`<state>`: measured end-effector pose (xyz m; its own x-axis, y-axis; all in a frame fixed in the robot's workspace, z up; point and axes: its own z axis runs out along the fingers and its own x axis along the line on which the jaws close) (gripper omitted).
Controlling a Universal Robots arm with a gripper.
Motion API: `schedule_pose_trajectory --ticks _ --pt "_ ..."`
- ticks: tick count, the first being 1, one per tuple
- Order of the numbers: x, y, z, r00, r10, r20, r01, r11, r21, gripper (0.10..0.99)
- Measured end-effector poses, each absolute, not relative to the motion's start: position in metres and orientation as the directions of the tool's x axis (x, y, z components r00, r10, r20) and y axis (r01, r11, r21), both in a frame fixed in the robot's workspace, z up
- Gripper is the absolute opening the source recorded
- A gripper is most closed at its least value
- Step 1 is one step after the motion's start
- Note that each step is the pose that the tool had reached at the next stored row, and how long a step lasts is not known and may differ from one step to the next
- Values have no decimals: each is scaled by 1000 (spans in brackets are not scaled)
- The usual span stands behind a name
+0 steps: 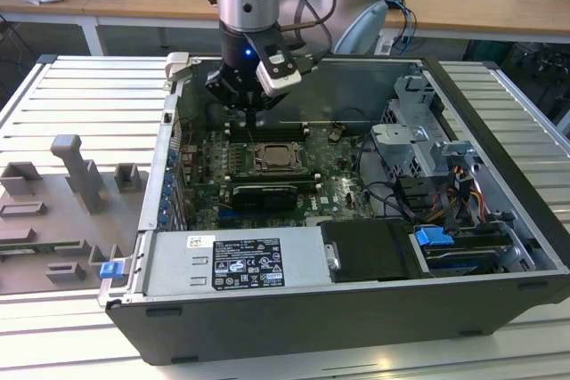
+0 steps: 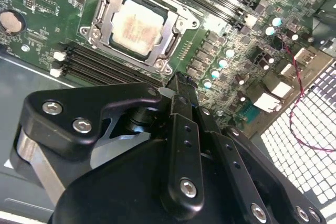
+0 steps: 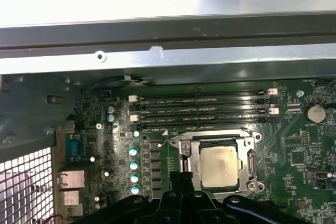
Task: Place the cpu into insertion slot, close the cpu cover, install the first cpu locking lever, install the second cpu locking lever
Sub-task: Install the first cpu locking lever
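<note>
Gripper point(image 2: 181, 83) has its fingers pressed together with nothing pinched between them, as far as I can see in the second wrist view. It hangs low over the green motherboard point(image 2: 31, 3), tip just beside one corner of the insertion slot point(image 2: 100, 30) (can't tell if it's actually touching the board). In the exterior view the gripper point(image 1: 252, 122) sits over the far side of the socket, by the long black memory slots point(image 1: 267, 133).

The cpu point(image 2: 137, 26) is seated in the slot, pale face up, and the cpu cover point(image 2: 176, 23) lies flat around it with the chip showing through the cut-out. Same deal in the first wrist view: cpu point(image 3: 218, 166) framed by the cover point(image 3: 218, 141), memory slots point(image 3: 205, 106) just beyond, and a coin battery point(image 3: 315, 113) off to one side.

Further out, the open PC case point(image 1: 499, 131) lies on its side on a ribbed metal counter point(image 1: 80, 95). The power supply point(image 1: 236, 260) runs along the near edge, and a grey fixture point(image 1: 71, 184) sits on the exterior view's left.
</note>
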<state>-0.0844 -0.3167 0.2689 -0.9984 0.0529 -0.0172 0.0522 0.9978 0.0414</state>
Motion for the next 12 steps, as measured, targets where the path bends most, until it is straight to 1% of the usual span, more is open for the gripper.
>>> schedule_pose_trajectory --ticks 8,12 --pt "-109 -317 269 -999 36 -18 36 999 42 106" --pt "-112 -317 269 -999 31 -17 30 999 41 106"
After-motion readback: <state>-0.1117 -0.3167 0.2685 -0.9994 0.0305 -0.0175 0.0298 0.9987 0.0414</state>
